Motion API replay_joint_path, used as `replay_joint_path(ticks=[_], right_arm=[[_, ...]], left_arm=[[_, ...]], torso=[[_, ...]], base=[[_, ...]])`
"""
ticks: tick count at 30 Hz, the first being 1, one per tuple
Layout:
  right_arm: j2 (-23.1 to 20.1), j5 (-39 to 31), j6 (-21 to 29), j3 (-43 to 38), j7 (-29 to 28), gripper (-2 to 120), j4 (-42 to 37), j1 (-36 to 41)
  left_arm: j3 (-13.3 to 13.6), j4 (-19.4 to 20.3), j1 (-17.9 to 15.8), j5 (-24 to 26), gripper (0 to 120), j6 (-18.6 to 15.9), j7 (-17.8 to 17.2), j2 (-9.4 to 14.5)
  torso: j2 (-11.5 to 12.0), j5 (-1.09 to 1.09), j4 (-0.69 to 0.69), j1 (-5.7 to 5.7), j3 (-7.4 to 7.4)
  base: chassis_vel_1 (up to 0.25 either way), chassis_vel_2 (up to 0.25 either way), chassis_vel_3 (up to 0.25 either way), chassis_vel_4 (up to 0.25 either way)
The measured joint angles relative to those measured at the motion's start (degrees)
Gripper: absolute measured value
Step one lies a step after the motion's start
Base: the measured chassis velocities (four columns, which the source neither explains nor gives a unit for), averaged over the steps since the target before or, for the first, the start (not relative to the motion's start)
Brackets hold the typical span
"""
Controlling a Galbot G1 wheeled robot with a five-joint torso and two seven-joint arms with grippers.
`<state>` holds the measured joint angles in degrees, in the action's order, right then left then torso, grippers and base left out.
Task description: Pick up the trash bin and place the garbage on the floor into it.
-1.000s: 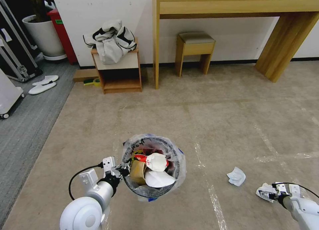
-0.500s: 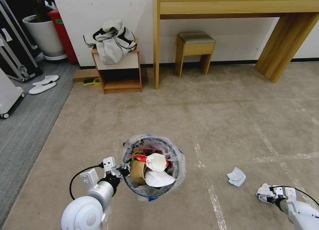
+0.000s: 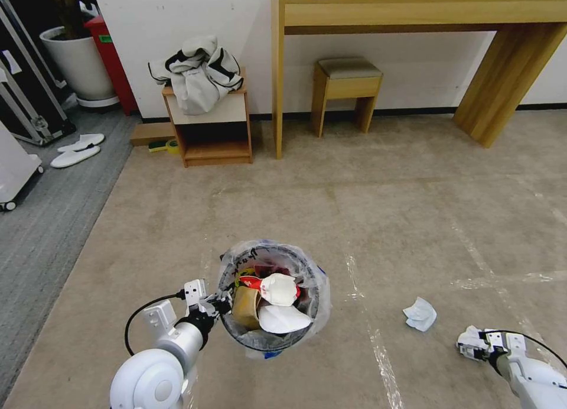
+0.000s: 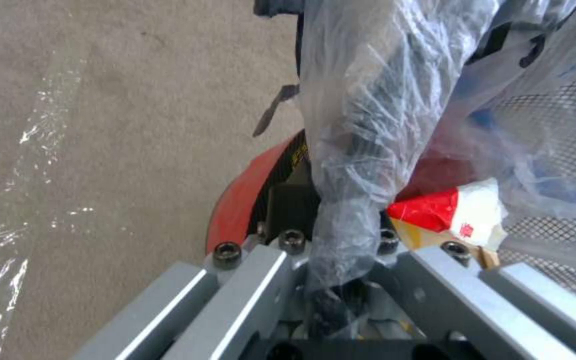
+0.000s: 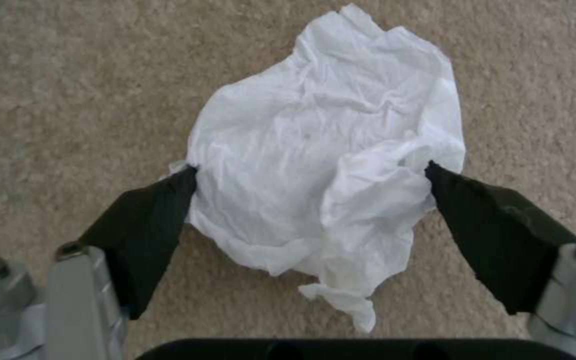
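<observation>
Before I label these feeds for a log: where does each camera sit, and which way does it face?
Head view: on the head, looking down at the floor; both arms show.
Left wrist view: behind the left gripper, shut on the trash bin rim and liner.
Right wrist view: above the right gripper, facing the carpet, open around a tissue.
Shared: head and left wrist views both show the bin; head and right wrist views, that tissue.

Beige taped carpet floor [image 3: 378, 220], two crumpled tissues [image 3: 420, 314]

Left gripper [image 4: 331, 280] clamping trash bin [image 4: 248, 200] rim
</observation>
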<state>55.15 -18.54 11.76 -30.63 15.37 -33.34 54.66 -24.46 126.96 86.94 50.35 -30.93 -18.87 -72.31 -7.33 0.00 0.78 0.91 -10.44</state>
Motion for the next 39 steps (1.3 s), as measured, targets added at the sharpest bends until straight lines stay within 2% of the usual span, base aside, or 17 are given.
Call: replay_joint_path(ticks=[5,12,13,15,19,20,22,23,25,28,29,39], right_arm=[[0.1,0.2,-0.1,-0.9,-0.2,81,-1.3,1.1],[-0.1,0.1,-0.1,-2.0,-1.1,66,-3.9,3.0],[-0.6,-0.3,0.1,-2.4,-1.6,58,-4.8,3.6],[-0.8,-0.7,0.2,-2.4,-1.8,54,-5.5,4.0],[-1.4,-2.7,0.9,-2.8,-2.2,39,-8.4,5.7],[-1.4,-2.7,0.9,-2.8,-2.2,39,-8.4,5.7],[-1.8,-3.7,1.2,-3.3,-2.5,26,-10.6,7.0],[-1.8,-3.7,1.2,-3.3,-2.5,26,-10.6,7.0],[-2.0,-4.6,1.6,-3.9,-2.9,15,-12.7,8.5],[-2.1,-5.2,1.9,-4.4,-3.1,8,-14.4,9.6],[-2.3,-5.8,2.1,-4.8,-3.3,0,-15.8,10.7],[-3.0,-8.0,3.0,-7.3,-4.1,0,-22.7,15.8]], left_arm=[[-0.1,0.3,0.2,-0.1,1,0.1,0.0,0.0],[-0.1,0.8,0.2,-0.1,1,0.1,0.0,0.3],[-0.1,0.9,0.2,-0.1,1,0.2,0.0,0.4],[-0.1,0.9,0.2,0.0,1,0.2,0.0,0.5],[0.1,1.0,0.1,0.0,1,0.2,0.0,0.4],[0.1,1.0,0.1,0.0,1,0.2,0.0,0.4],[0.3,1.1,0.1,-0.1,1,0.2,0.1,0.3],[0.3,1.1,0.1,-0.1,1,0.2,0.1,0.3],[0.5,1.3,0.3,-0.3,1,0.1,0.0,0.2],[0.5,1.5,0.4,-0.4,1,0.2,0.0,0.2],[0.5,1.7,0.4,-0.4,1,0.2,0.0,0.2],[0.3,2.4,0.7,-0.5,1,0.1,-0.1,0.3]], torso=[[0.0,0.04,-0.03,0.0,-0.01],[0.0,0.1,-0.04,0.0,-0.02],[0.0,0.01,0.04,0.02,-0.03],[0.0,-0.02,0.05,0.02,-0.03],[0.0,0.0,0.02,0.02,-0.02],[0.0,0.0,0.02,0.02,-0.02],[0.0,0.0,-0.03,0.02,-0.01],[0.0,0.0,-0.03,0.02,-0.01],[0.0,0.0,0.01,0.02,-0.01],[0.0,0.0,0.01,0.02,-0.01],[0.0,0.0,-0.01,0.02,-0.01],[0.0,0.0,0.0,0.01,0.0]], base=[[0.0,0.0,0.0,0.0],[0.0,0.0,0.0,0.0],[0.0,0.0,0.0,0.0],[0.0,0.0,0.0,0.0],[0.0,0.0,0.0,0.0],[0.0,0.0,0.0,0.0],[0.0,0.0,0.0,0.0],[0.0,0.0,0.0,0.0],[0.0,0.0,0.0,0.0],[0.0,0.0,0.0,0.0],[0.0,0.0,0.0,0.0],[0.0,0.0,0.0,0.0]])
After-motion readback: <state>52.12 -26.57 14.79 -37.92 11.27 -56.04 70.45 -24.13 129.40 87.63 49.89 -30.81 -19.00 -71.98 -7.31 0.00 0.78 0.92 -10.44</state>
